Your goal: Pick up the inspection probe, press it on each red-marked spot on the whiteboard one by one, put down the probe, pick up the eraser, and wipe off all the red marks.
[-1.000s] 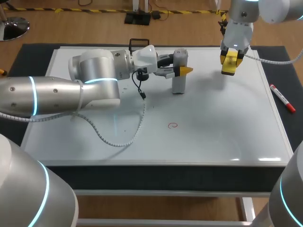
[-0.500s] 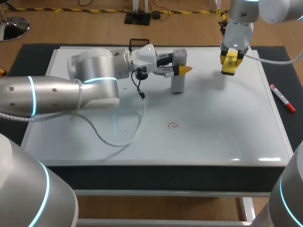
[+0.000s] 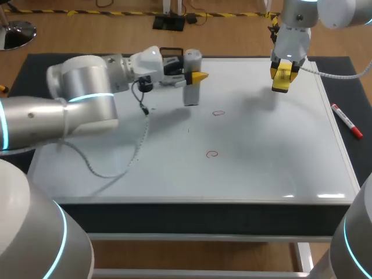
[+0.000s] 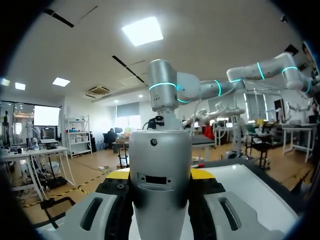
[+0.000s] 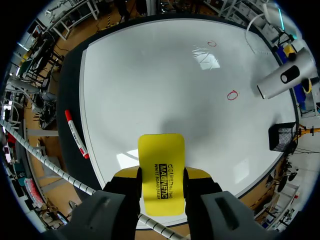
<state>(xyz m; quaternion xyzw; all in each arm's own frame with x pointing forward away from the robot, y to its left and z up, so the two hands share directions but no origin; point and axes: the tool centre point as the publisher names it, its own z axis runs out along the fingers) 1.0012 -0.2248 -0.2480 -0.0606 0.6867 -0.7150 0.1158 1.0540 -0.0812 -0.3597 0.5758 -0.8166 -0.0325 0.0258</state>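
Observation:
A grey inspection probe (image 3: 192, 78) stands upright over the whiteboard (image 3: 273, 157) near its far edge, with my left gripper (image 3: 195, 77) shut on it. In the left wrist view the probe (image 4: 160, 165) fills the space between the fingers. Two small red circles show on the board: one (image 3: 218, 113) just right of the probe, one (image 3: 213, 154) nearer the front. My right gripper (image 3: 282, 75) hangs above the board's far right part, shut on the yellow eraser (image 3: 281, 80). From the right wrist I see the eraser (image 5: 161, 172), both red marks (image 5: 232, 95) (image 5: 212, 44) and the probe (image 5: 282, 80).
A red marker (image 3: 347, 121) lies on the dark mat just right of the whiteboard's edge. A black wire holder (image 3: 170, 53) stands at the far edge behind the probe. A cable (image 3: 136, 145) hangs from my left wrist over the board.
My left arm has carried the probe to the left and slightly back, uncovering the red circle that lay under it. The right arm with the eraser has kept still.

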